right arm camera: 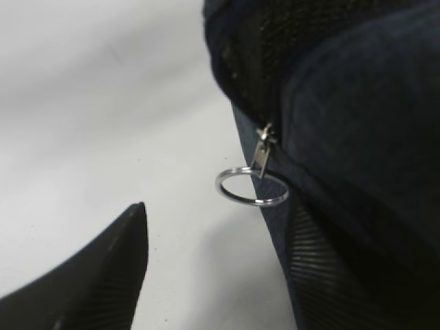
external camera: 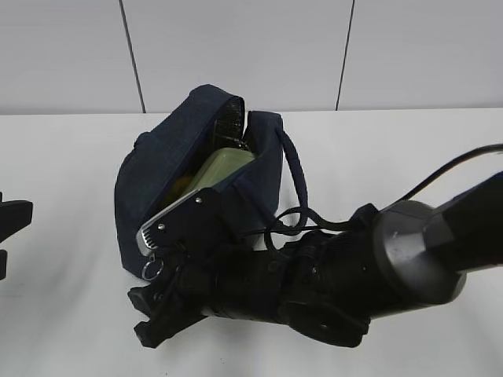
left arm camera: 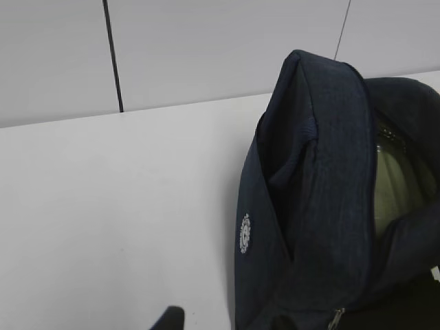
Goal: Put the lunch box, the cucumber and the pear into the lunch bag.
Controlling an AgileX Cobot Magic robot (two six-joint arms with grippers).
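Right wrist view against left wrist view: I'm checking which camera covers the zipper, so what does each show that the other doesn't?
Only the right wrist view shows the silver ring pull hanging free from the zipper slider, with the open right gripper just below it, one finger at lower left, the other against the bag.

Only the left wrist view shows the pale green lunch box lid inside the bag's open top, a round white logo on the side, and the wall behind.

Both show the navy lunch bag and the white table.
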